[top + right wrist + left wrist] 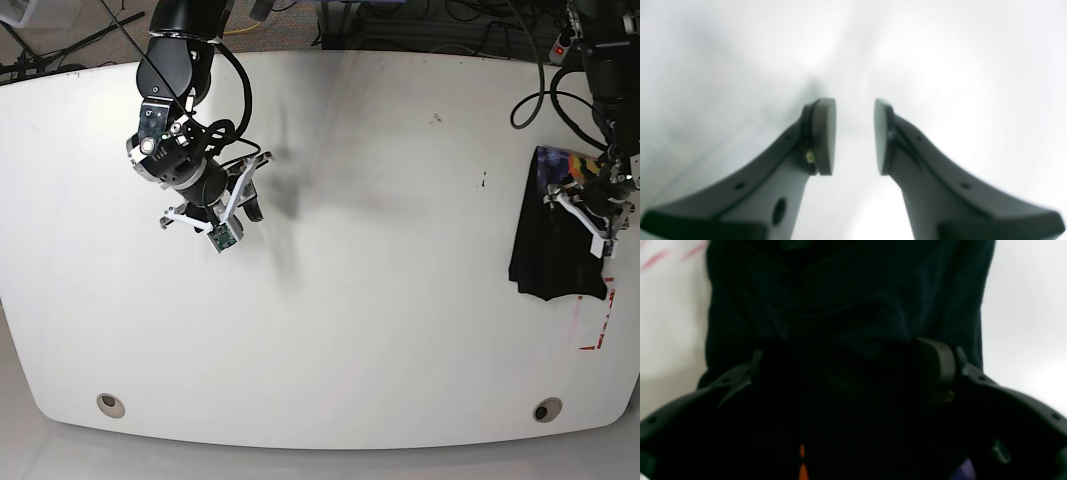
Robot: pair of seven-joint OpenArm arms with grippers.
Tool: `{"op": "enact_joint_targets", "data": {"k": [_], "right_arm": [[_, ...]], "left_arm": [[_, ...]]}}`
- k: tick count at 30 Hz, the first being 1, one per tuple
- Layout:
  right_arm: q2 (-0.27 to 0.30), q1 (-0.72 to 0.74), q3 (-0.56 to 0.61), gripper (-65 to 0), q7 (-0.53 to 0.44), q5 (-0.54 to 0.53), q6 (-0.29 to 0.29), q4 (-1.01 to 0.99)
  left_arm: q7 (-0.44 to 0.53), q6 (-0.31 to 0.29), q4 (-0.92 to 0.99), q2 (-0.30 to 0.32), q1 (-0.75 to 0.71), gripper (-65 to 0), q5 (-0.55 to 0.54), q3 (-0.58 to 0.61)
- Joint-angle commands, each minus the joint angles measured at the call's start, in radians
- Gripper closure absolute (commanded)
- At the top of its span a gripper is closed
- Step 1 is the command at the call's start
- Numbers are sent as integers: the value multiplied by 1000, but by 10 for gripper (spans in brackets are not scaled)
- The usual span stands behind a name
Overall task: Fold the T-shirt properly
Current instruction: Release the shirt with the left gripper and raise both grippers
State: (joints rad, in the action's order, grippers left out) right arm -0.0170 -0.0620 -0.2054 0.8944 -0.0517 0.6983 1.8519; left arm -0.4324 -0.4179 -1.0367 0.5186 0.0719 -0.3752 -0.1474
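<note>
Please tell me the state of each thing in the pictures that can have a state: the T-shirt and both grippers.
T-shirt: folded into a compact dark bundle, lying on the table near its edge, under the left arm.
Left gripper: jaws spread wide over the T-shirt, not clamped on it.
Right gripper: jaws partly open, empty, above bare table, far from the T-shirt.

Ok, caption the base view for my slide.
Folded black T-shirt at the white table's edge under the left gripper; right gripper hovers apart, fingers parted and empty.

1 T-shirt [555, 245], 1 table [380, 300], 2 grippers: left gripper [608, 232], right gripper [255, 185].
</note>
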Motion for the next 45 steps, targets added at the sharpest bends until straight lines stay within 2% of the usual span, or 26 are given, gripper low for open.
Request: {"op": "enact_joint_targets", "data": {"k": [1, 9, 12, 17, 20, 25, 27, 32, 34, 37, 40, 43, 45], "right_arm": [[2, 14, 1, -174, -22, -14, 0, 22], [2, 1, -2, -174, -22, -14, 0, 53], [2, -12, 2, -174, -24, -14, 0, 68], [2, -15, 1, -174, -25, -4, 0, 73], [4, -15, -6, -174, -34, -1, 0, 73], [30, -14, -32, -174, -160, 56, 0, 62], [30, -15, -47, -174, -234, 94, 0, 38], [30, -17, -145, -176, -519, 191, 0, -67], [30, -17, -182, -176, -630, 201, 0, -126], [36, -17, -231, -176, -792, 209, 0, -229], [64, -54, -254, -176, -900, 209, 0, -291], [87, -121, -254, -178, -958, 203, -84, -303], [87, -170, -256, -176, -989, 201, -107, -297]], "left_arm": [[-76, -25, 31, 85, -51, -499, 51, -90], [-75, -120, 22, 186, -157, -499, 51, -252], [-76, -151, -35, 188, -169, -499, 51, -312], [-84, -154, -265, 180, -225, -499, 51, -370], [-84, -151, -400, 127, -237, -499, 54, -363], [-62, -19, -568, -15, -215, -499, 176, -306], [-16, 27, -581, -91, -188, -499, 238, -263], [217, 93, -581, -271, -223, -499, 350, -214], [318, 121, -580, -320, -254, -499, 385, -180], [433, 181, -584, -369, -315, -499, 445, -105], [511, 267, -612, -395, -412, -499, 486, -24], [559, 350, -681, -397, -528, -499, 496, 42], [561, 388, -735, -397, -596, -499, 496, 62]]}}
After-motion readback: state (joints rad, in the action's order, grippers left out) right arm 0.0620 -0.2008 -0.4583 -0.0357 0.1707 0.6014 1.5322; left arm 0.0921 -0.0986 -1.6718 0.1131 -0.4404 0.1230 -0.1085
